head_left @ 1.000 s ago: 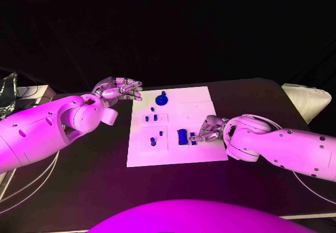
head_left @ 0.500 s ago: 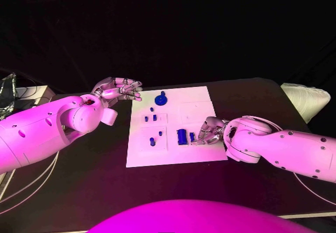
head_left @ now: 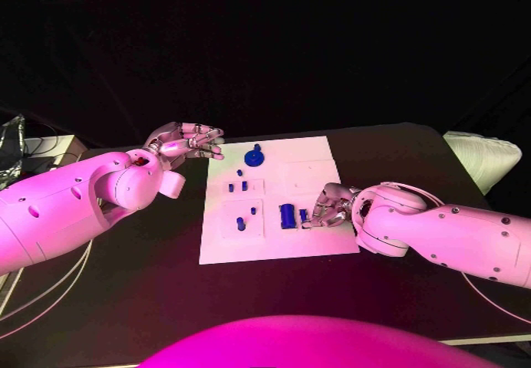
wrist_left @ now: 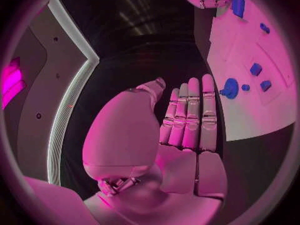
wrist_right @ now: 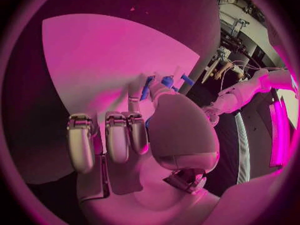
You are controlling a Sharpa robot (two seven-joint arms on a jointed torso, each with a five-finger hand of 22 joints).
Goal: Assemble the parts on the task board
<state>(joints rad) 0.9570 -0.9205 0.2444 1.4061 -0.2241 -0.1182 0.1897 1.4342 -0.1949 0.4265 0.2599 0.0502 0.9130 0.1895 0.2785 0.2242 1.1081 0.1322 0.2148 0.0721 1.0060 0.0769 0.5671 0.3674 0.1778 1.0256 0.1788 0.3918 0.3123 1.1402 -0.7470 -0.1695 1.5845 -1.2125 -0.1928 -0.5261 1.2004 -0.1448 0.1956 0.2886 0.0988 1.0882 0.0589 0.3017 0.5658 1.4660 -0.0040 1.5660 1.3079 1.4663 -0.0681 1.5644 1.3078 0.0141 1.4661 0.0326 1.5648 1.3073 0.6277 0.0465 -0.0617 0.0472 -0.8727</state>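
Black table (head_left: pixel 133 291), bare around white task board (head_left: pixel 315 245) mid-table. Left hand (head_left: pixel 188 140) off board's far-left corner, fingers apart, holding nothing. Right hand (head_left: pixel 328 207) shut above blue parts (head_left: pixel 305 216) near board's right edge. No legible writing.

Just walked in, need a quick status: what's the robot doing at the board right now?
It is assembling blue parts on the white task board. The right hand is above the board's near right area, fingers over the tall blue part and a smaller blue piece beside it; it isn't gripping the tall part, and whether it actually grips the smaller one cannot be told. The left hand hovers off the board's far left corner with nothing in it, fingers straight and side by side in its wrist view. A round blue part and several small ones sit untouched on the board.
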